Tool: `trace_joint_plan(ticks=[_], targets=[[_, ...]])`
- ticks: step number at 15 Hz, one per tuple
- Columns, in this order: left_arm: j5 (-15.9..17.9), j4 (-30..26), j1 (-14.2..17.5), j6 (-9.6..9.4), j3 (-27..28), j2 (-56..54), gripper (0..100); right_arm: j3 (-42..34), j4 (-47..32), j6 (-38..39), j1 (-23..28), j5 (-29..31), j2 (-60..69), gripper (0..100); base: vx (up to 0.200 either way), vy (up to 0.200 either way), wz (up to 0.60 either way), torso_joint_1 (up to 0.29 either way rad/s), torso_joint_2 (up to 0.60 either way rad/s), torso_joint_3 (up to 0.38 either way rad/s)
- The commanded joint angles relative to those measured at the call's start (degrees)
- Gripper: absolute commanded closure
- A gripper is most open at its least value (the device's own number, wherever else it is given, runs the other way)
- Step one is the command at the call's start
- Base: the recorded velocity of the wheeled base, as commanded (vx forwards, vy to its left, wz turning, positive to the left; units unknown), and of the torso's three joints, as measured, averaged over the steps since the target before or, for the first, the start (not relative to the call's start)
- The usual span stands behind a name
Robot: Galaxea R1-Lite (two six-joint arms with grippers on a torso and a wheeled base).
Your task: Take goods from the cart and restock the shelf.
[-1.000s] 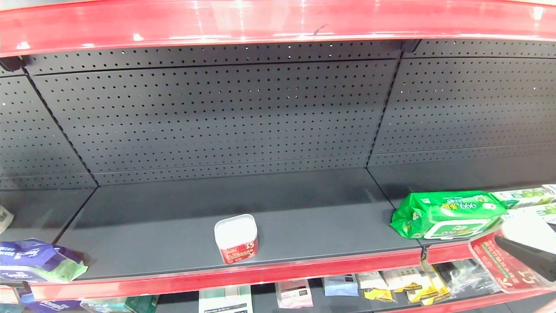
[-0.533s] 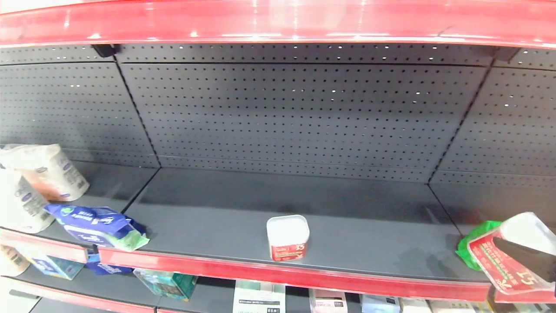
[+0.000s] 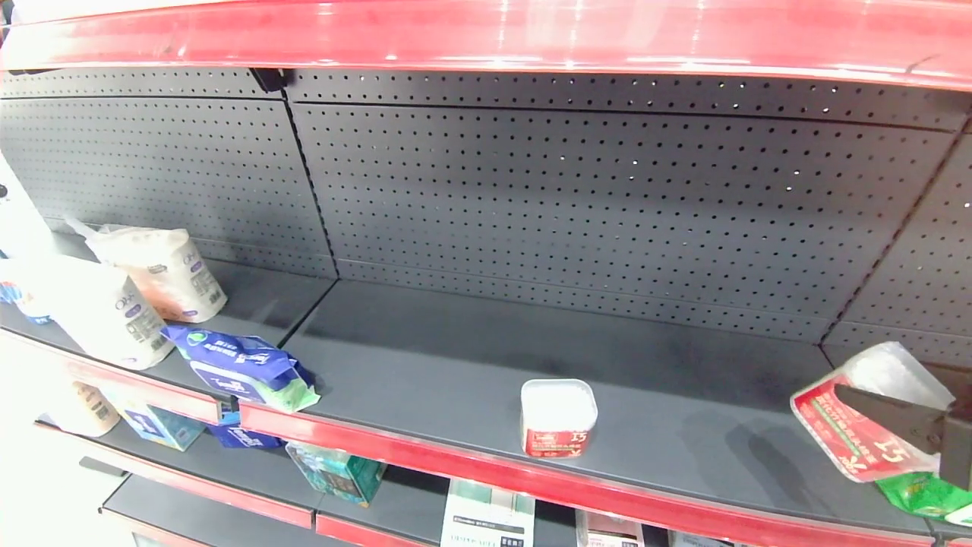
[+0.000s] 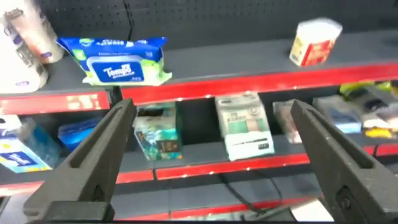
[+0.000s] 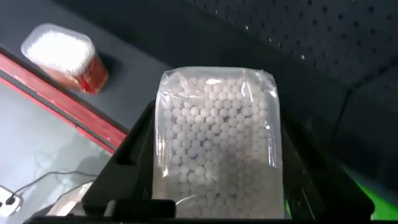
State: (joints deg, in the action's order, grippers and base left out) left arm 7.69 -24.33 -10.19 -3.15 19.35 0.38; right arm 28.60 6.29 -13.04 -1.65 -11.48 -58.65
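Right now there are two swab boxes. One box stands upright near the front edge of the shelf, white lid up. The right gripper squeezes the other box in the air at the shelf's right end. That box is tilted, with its red label toward the robot and its white end up and back. The right wrist view looks down its long side at the white tips inside. The left gripper is low, spread wide and holding nothing. One blue pack lies to the left, beside two white rolls. One green pack lies under the held box.
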Motion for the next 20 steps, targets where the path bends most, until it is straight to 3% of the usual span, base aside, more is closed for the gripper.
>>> trace_joint_plan(ticks=[1,3,6,9,10,11,13,14,16,17,18,19,20], targets=[[-0.92,-0.01,4.83,0.33,0.60,2.79,0,0.40,6.10,-0.23,-0.11,-2.05,-8.15,100,0.000,0.000,0.00,0.000,0.00,0.000],[-0.75,-0.01,13.71,0.77,0.96,4.63,0,0.58,8.74,-0.23,-1.43,-3.99,-11.49,100,0.000,0.000,0.00,0.000,0.00,0.000],[-0.92,0.25,19.16,0.68,-2.38,1.91,0,0.58,8.83,-0.23,-3.54,-4.07,-13.60,100,0.000,0.000,0.00,0.000,0.00,0.000],[3.91,4.91,20.47,2.00,-9.15,-0.38,0,0.67,8.91,-0.23,-3.54,-4.07,-14.74,100,0.000,0.000,0.00,0.000,0.00,0.000],[5.23,9.22,20.47,3.23,-10.82,-0.38,0,0.67,8.91,-0.23,-3.54,-4.16,-14.83,100,0.000,0.000,0.00,0.000,0.00,0.000],[4.88,12.29,20.47,3.94,-12.32,-0.38,0,1.20,8.91,-0.14,-3.45,-4.07,-14.92,100,0.000,0.000,0.00,0.000,0.00,0.000],[-0.75,12.38,20.56,3.67,-12.49,-0.38,0,1.37,8.91,-0.05,-3.45,-4.16,-15.18,100,0.000,0.000,0.00,0.000,0.00,0.000],[-0.57,12.38,20.56,3.67,-12.49,-0.38,0,1.20,8.91,0.12,-3.45,-4.16,-15.27,100,0.000,0.000,0.00,0.000,0.00,0.000],[4.26,14.49,20.56,4.38,-13.46,-0.38,0,0.76,8.91,0.12,-3.45,-4.07,-15.35,100,0.000,0.000,0.00,0.000,0.00,0.000],[3.91,17.48,20.56,5.69,-14.69,-0.38,0,0.67,8.91,-0.14,-3.45,-4.07,-15.27,100,0.000,0.000,0.00,0.000,0.00,0.000],[2.85,18.00,20.56,6.05,-14.86,-0.38,0,0.67,8.91,-0.23,-3.45,-4.16,-15.27,100,0.000,0.000,0.00,0.000,0.00,0.000],[-5.41,18.27,20.74,5.52,-15.13,-0.38,0,0.67,8.91,-0.23,-3.36,-4.07,-15.27,100,0.000,0.000,0.00,0.000,0.00,0.000],[-6.73,18.53,20.74,5.08,-15.22,-0.38,0,0.58,8.91,-0.14,-3.28,-4.07,-15.27,100,0.000,0.000,0.00,0.000,0.00,0.000]])
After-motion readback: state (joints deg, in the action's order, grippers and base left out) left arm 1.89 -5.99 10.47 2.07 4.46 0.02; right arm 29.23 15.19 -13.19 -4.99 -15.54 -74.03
